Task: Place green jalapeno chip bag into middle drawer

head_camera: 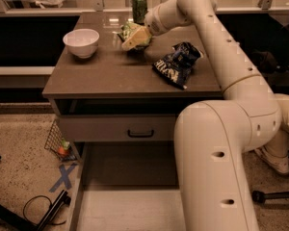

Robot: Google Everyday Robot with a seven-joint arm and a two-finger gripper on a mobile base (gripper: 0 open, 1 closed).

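- The green jalapeno chip bag is sitting at the back of the table, near its middle, crumpled and tilting, either just clear of or touching the top; cannot tell which.
- The gripper is reaching in from the right at the bag, with its pale fingers still open around the bag's right side.
- A green soda can is standing upright just behind the bag, near the table's back edge.
- A white bowl is resting to the left of the bag, apart from it.
- A dark blue chip bag is lying to the right and nearer the front, apart from the gripper.
- The arm is arching over the table's right side.
- A drawer front with a black handle is sitting closed under the tabletop.
- The middle drawer is standing pulled out below it, its pale floor showing, with the arm's lower part covering its right side.
- A blue tape cross is lying on the floor left of the drawer.
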